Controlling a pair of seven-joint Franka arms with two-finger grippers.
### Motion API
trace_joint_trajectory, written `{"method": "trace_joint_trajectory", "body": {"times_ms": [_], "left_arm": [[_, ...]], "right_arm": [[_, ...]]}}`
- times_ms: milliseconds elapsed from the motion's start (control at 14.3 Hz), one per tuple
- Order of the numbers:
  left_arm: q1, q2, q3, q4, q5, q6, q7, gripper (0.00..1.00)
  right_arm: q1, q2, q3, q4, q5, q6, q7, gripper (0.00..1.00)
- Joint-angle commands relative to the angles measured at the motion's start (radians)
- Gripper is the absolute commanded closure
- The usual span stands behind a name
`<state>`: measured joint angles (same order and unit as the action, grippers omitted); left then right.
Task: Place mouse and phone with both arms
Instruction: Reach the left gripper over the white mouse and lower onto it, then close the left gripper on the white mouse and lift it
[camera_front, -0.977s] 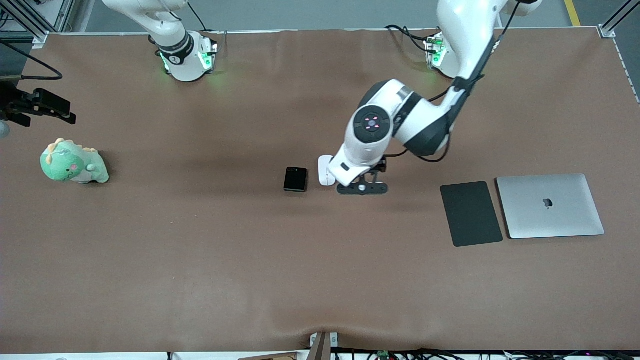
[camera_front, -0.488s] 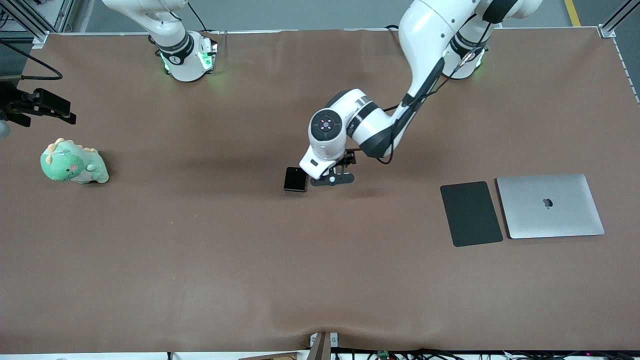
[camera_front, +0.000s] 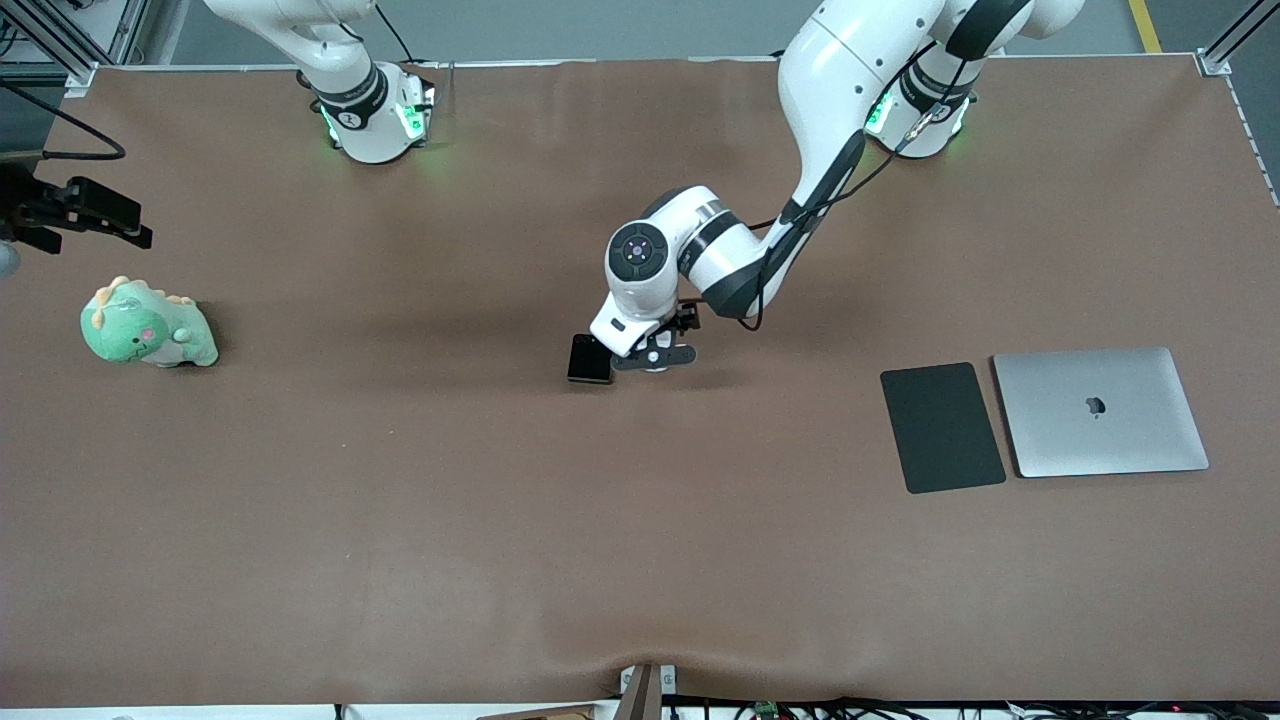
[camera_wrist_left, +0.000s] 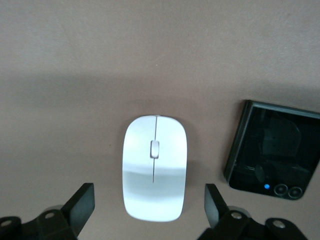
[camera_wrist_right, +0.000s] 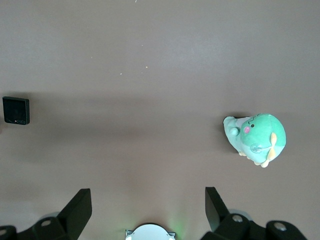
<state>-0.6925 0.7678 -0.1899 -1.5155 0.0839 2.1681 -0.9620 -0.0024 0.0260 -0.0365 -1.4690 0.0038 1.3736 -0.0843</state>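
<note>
Straddling mouse (camera_wrist_left: 155, 167): left gripper (camera_wrist_left: 150, 212) low over it, fingers spread either side, no contact visible. Mouse on table just beside phone (camera_wrist_left: 272, 150), toward left arm's end. Glossy rounded shell, likely light and slippery; pinch long flanks at mid-body. Right gripper (camera_wrist_right: 148, 212) waits high over table near plush dinosaur (camera_wrist_right: 256, 137), fingers spread, empty.

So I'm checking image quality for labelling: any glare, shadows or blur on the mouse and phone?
Left wrist view: the mouse is sharp, with a soft grey band across its glossy shell; the phone mirrors dim shapes in its glossy top. Front view: the left arm hides the mouse and casts a soft shadow on the table.
</note>
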Motion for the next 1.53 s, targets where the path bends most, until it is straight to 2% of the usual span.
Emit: {"method": "trace_joint_trajectory", "body": {"times_ms": [0, 349, 907, 1465], "left_arm": [[-0.012, 0.024, 0.009, -0.014, 0.033, 0.051, -0.027, 0.06], [-0.012, 0.028, 0.009, -0.055, 0.034, 0.118, -0.027, 0.06], [-0.005, 0.024, 0.009, -0.063, 0.034, 0.116, -0.021, 0.41], [0.057, -0.025, 0.015, -0.06, 0.079, 0.078, 0.034, 0.5]], "right_arm": [[-0.007, -0.021, 0.003, -0.021, 0.013, -0.001, -0.011, 0.0], [-0.007, -0.021, 0.003, -0.021, 0.013, -0.001, -0.011, 0.0], [-0.005, -0.021, 0.003, -0.021, 0.013, -0.004, -0.011, 0.0], [-0.007, -0.021, 0.003, -0.021, 0.013, -0.008, -0.011, 0.0]]}}
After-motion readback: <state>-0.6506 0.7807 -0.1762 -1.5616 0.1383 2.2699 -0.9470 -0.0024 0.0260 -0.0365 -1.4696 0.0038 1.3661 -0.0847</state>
